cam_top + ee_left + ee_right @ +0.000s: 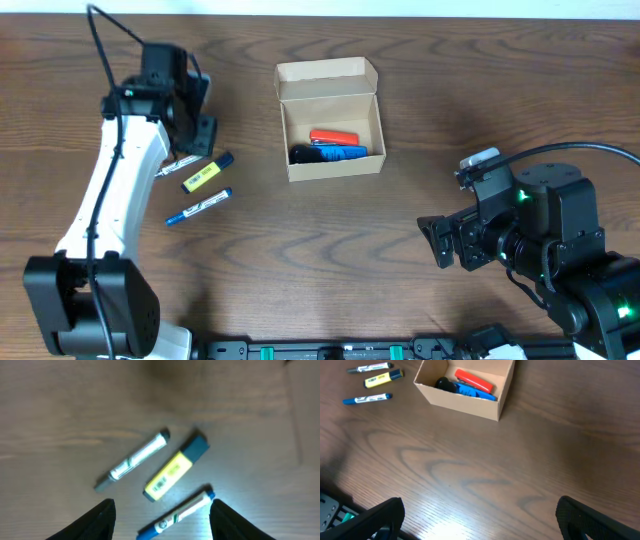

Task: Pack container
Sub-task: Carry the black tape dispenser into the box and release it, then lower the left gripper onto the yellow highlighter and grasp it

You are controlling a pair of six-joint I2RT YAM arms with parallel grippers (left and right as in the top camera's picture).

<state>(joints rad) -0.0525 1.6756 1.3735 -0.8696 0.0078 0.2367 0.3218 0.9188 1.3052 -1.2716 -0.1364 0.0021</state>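
Right, notes off the three feeds. The box (335,169) sits at 12 o'clock on the table (330,270) in the overhead view, mouth up, with its lid (326,73) folded back toward the far edge.

Count:
- **Box:** one.
- **Inside it:** three things. A red marker (333,137), a blue marker (348,153) and a black item (302,153) I can't identify.
- **Loose on the table:** three pens at 9 o'clock. A grey pen (134,460), a yellow highlighter (175,469) and a blue-tipped pen (176,514), near one another but not touching.

The left gripper (163,503) hangs right over the loose three, jaws about half open and holding nothing. The right gripper (480,502) is wide and also empty. It is parked at 4 o'clock, well apart from the pens, with the box lying between.

The left arm is plainly the nearer one. In its wrist view the blue-tipped pen lies closest, low between the fingers (102,517). Its long axis runs 8 to 2 o'clock, and the other two lie much the same way.

That slant sits close to the line the jaws close along. I judge the wrist needs a turn first, so the fingers meet across the barrel. From the pens, the box lies toward 2 o'clock overhead.
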